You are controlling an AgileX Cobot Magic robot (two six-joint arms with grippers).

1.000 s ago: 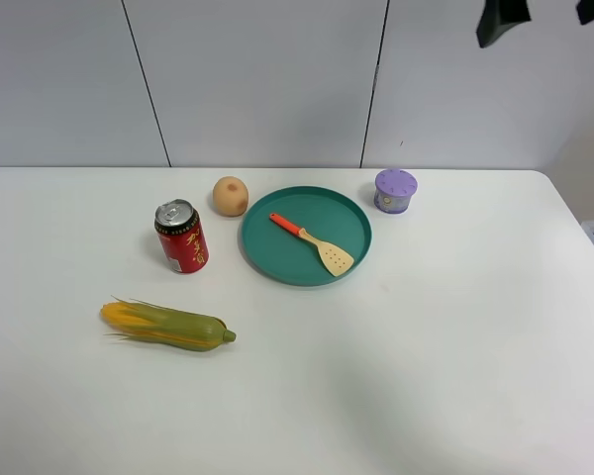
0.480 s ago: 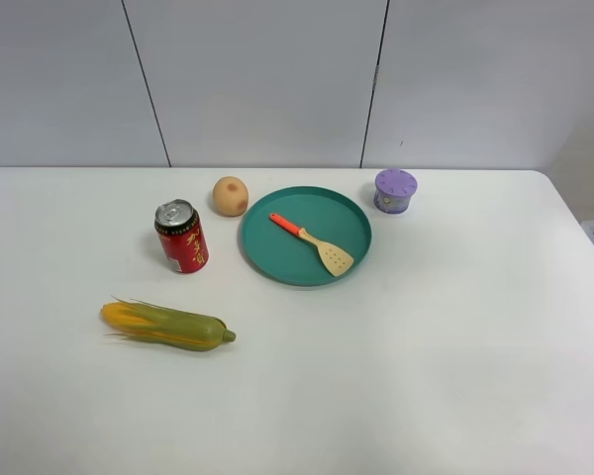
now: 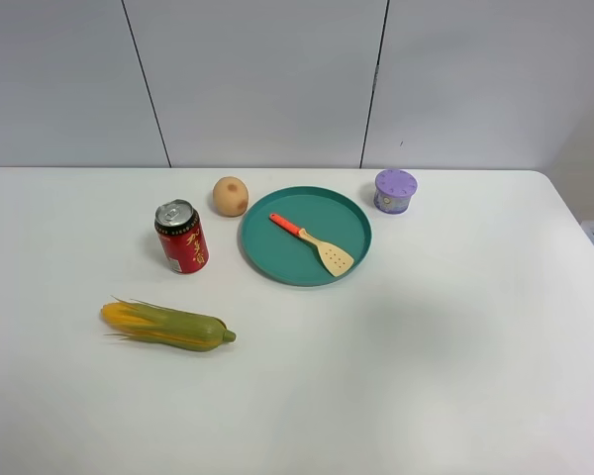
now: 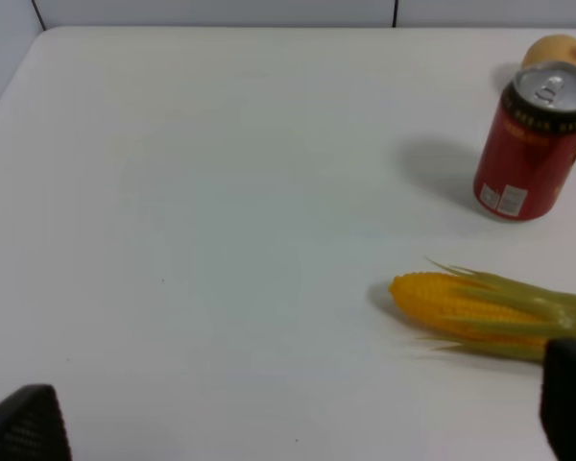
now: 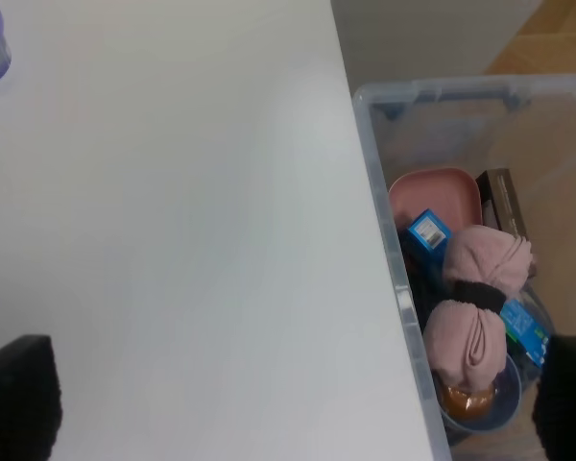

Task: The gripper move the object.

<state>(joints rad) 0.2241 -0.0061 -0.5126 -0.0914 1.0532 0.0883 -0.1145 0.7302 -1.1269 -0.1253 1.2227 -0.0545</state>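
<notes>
The toy spatula (image 3: 312, 243), with an orange-red handle and a tan perforated blade, lies on the teal plate (image 3: 277, 259) at the table's back middle. Neither gripper shows in the exterior high view. In the left wrist view my left gripper (image 4: 293, 418) is open and empty, its black fingertips (image 4: 24, 427) wide apart above the table's left part, near the corn cob (image 4: 480, 307). In the right wrist view my right gripper (image 5: 288, 394) is open and empty, over the table's right edge. The spatula shows in neither wrist view.
A red can (image 3: 181, 236) and a tan ball (image 3: 231, 195) stand left of the plate, and a purple pot (image 3: 395, 190) right of it. The corn cob (image 3: 168, 327) lies front left. A clear bin (image 5: 461, 88) of items sits beyond the table's right edge.
Black gripper parts at the top right of the exterior high view one second ago have gone out of that view. The objects on the table have not moved.
</notes>
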